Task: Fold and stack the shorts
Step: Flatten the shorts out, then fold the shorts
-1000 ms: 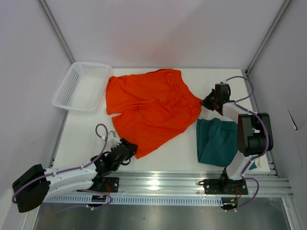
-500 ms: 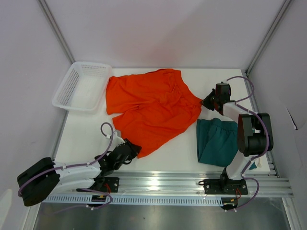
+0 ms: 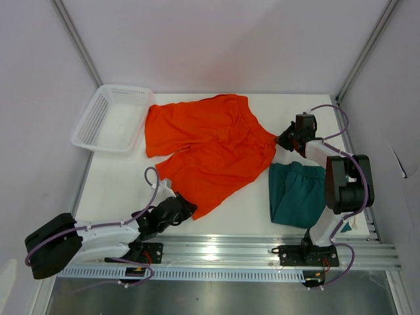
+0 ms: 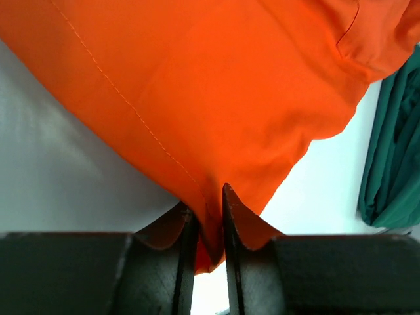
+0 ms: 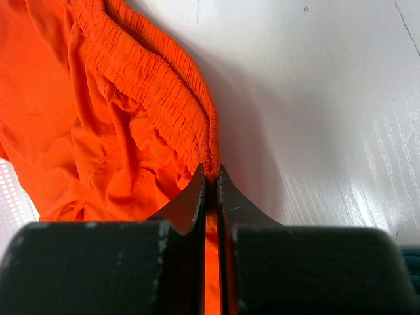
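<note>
**Orange shorts pinched at both ends, teal pair lies aside**

White table carries everything. Orange shorts lie spread and rumpled mid-table, waistband toward the right, one leg hem toward the near edge. Teal shorts lie bunched near the right arm's base, just beside the orange pair, apart from it. White mesh basket sits at the far left corner, touching the orange fabric's edge. Left gripper is clamped on the orange leg's near hem corner. Right gripper is clenched on the gathered orange waistband.
</note>
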Robot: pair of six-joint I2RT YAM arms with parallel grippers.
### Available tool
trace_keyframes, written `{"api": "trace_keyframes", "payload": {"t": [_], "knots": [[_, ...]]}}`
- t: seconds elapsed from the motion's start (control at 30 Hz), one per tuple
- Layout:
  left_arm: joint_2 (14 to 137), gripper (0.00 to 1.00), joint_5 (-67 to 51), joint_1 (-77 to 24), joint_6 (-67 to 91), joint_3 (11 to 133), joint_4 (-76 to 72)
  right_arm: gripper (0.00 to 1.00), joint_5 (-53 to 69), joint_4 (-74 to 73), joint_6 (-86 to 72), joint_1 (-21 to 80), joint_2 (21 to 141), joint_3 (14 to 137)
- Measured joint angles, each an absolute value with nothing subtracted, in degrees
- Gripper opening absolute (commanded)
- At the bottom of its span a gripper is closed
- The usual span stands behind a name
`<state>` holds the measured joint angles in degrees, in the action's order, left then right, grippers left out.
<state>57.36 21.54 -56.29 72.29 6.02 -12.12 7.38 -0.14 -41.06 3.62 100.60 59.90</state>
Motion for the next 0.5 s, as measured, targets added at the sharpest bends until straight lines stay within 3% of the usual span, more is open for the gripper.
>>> {"api": "trace_keyframes", "payload": {"t": [0.2, 0.5], "knots": [[58.06, 0.00, 19.53, -58.02, 71.13, 7.86, -9.30, 0.00, 7.07, -2.46, -41.39, 3.51, 100.60, 60.62], [55.48, 0.00, 13.74, -62.41, 71.53, 9.17, -3.49, 0.00, 3.25, -15.25, -40.88, 3.01, 100.71, 67.75]]}}
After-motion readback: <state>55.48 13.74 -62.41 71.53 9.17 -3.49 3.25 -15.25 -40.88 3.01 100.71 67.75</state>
